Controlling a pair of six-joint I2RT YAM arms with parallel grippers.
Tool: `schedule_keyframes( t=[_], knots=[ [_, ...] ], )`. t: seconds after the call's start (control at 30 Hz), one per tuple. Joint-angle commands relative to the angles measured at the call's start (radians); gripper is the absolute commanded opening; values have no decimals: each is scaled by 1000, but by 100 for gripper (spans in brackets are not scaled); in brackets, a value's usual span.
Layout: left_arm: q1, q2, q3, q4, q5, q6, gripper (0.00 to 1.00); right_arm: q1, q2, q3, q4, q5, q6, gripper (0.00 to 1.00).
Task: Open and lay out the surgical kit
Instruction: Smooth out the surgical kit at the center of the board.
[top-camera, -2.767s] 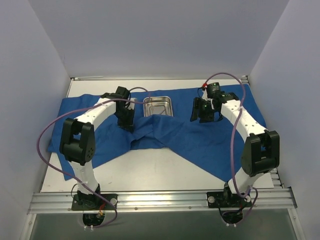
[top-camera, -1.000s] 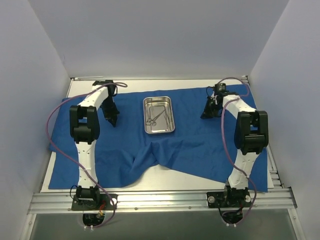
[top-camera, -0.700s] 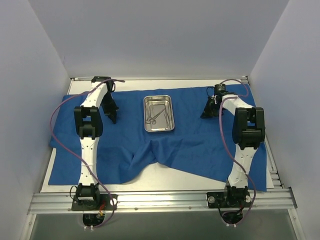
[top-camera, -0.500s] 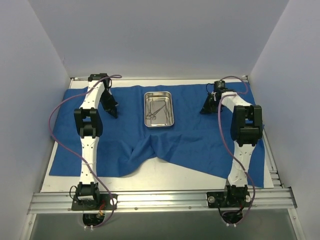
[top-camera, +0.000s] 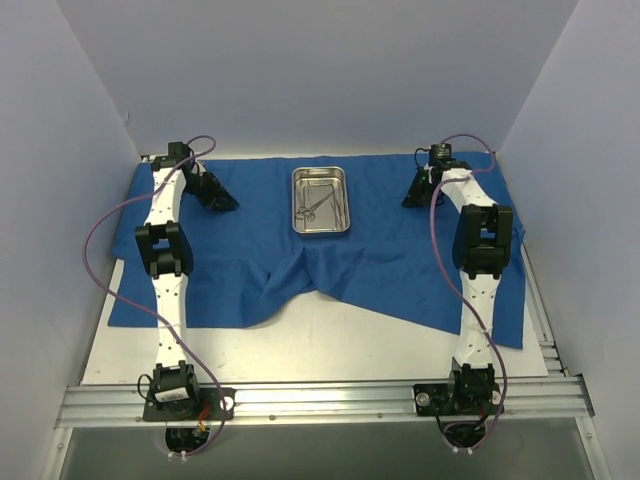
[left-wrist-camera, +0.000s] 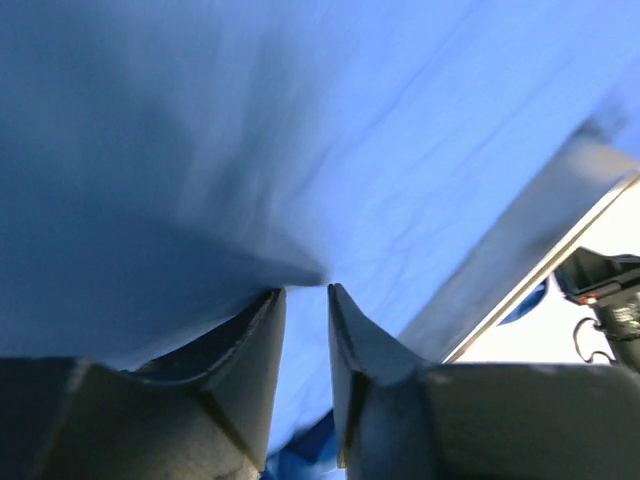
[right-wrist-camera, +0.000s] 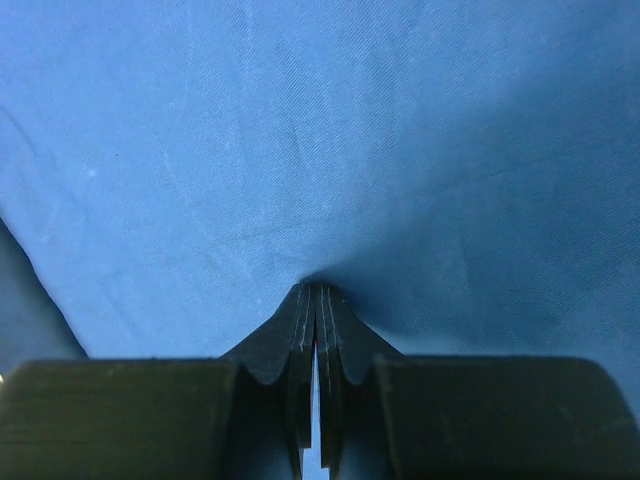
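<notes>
The opening part looks mostly done. The large royal-blue cloth wrap (top-camera: 400, 265) is unfolded across the far half of the white table (top-camera: 330, 345). The small shallow rectangular steel tray (top-camera: 296, 200) sits uncovered on it, near the far edge and roughly midway between the two arms. The thin silver scissor-handled instruments (top-camera: 315, 203) all lie inside the tray, overlapping (too small from above to count).

The left arm (top-camera: 163, 250) reaches to the far left part of the wrap. In its wrist view the jaws stand parted by a narrow gap. A little peak of cloth rises right at their tips without visibly sitting between them, so I judge they hold nothing. The right arm (top-camera: 482, 240) reaches to the far right part. Its jaws are closed on a pinch of the wrap, and the fabric puckers up into them.

What is left, as I read it, starts with the wrap, which is not flat. A ridge of folds (top-camera: 300, 275) runs from just below the tray toward the near edge. That edge is ragged, with the right near corner reaching closer to the arm bases than the left one. The laying out proper has not begun, since no instrument lies on the cloth outside the tray.
</notes>
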Motion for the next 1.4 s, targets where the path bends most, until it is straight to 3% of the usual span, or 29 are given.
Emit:
schedule_keyframes(
  t=[0.0, 0.13, 0.3, 0.43, 0.5, 0.63, 0.73, 0.77, 0.9, 1.0, 1.07, 1.27, 1.37],
  knots=[
    [23, 69, 36, 214, -51, -1, 37, -35, 91, -102, -118, 155, -57, 0],
    [27, -3, 64, 228, -60, 18, 41, -35, 79, -113, -102, 129, -62, 0],
    [44, -156, 50, 149, -206, 66, 48, -37, 80, -13, -137, 125, -85, 0],
    [56, -228, 18, 70, -325, 136, 49, -35, 10, 16, -137, 111, -71, 0],
    [56, -263, -5, 17, -379, 177, 46, -37, -50, 21, -149, 125, -76, 6],
    [53, -403, -262, 56, -442, 220, 45, -55, -157, 18, -221, 155, -108, 12],
    [41, -547, -523, 84, -466, 225, 44, -64, -287, -120, -249, 163, -123, 15],
    [35, -625, -668, 107, -474, 219, 44, -64, -365, -225, -244, 159, -128, 15],
    [36, -811, -993, 148, -479, 156, 39, -60, -565, -524, -172, 71, -117, 15],
    [35, -935, -1182, 179, -477, 156, 36, -50, -686, -696, -117, 14, -97, 6],
    [33, -998, -1255, 202, -466, 168, 34, -28, -738, -753, -82, -16, -97, 0],
    [35, -1015, -1398, 207, -391, 166, 27, 86, -743, -901, -11, -53, -62, 0],
    [46, -947, -1431, 190, -299, 147, 5, 106, -723, -967, 27, -49, -27, 0]
  ],
)
